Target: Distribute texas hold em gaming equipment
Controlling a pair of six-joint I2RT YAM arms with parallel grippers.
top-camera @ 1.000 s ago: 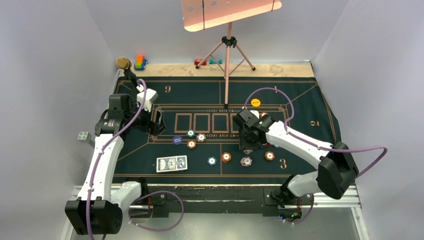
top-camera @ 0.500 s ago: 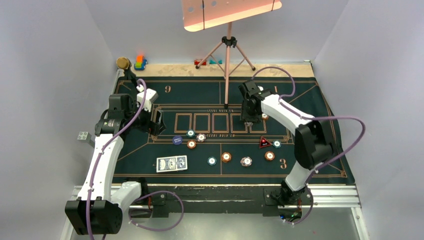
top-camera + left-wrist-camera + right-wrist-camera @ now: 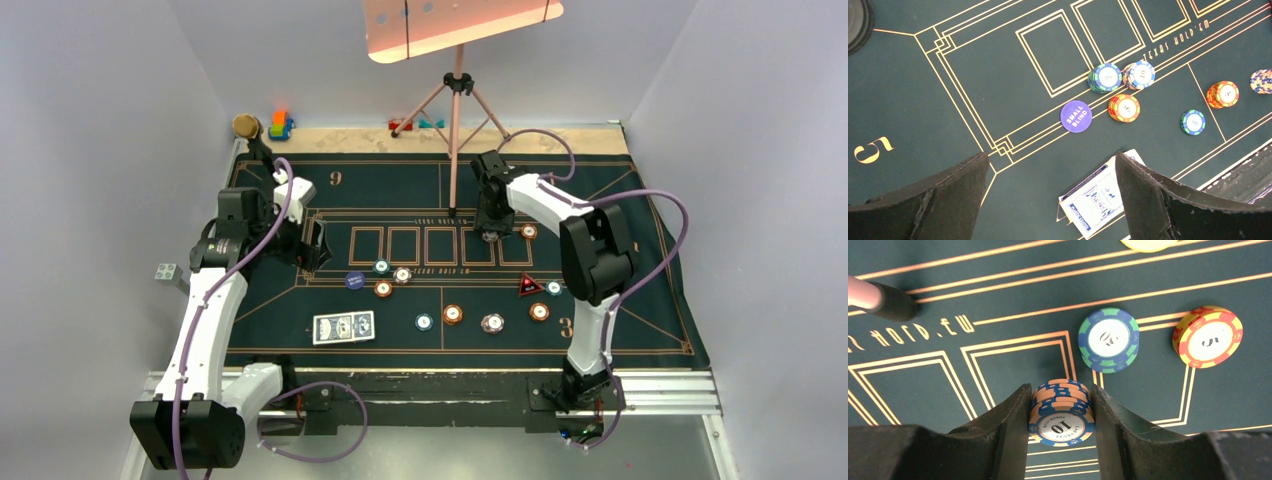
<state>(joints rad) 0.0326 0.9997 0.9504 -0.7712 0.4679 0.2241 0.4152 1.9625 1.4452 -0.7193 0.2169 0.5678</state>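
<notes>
Chips sit pinched in the right gripper (image 3: 1061, 400): its two black fingers (image 3: 1008, 440) press on either side of a short stack of pinkish-orange and blue poker chips marked 10 (image 3: 1062, 417). That stack is over the far right part of the dark green felt mat (image 3: 390, 185), at the corner of a gold-lined card outline. Whether it rests on the felt or hangs just above it cannot be told. Just beyond it lies a teal and blue chip stack (image 3: 1108, 340), and beside that a yellow and red chip stack (image 3: 1207, 336). Both lie flat on the felt, apart from the fingers. A round yellow disc (image 3: 1148, 244) shows at the far edge of the right wrist view.

The left gripper (image 3: 1050, 160) hangs over the left side of the mat, its fingers spread wide with nothing between them. Below it lie a round dark purple-blue disc printed SMALL BLIND (image 3: 1075, 116) and, nearer the front edge, blue-backed, white-bordered playing cards (image 3: 1095, 202). A red and black triangular marker (image 3: 531, 285) lies on the right, near a small teal chip (image 3: 554, 288).
</notes>
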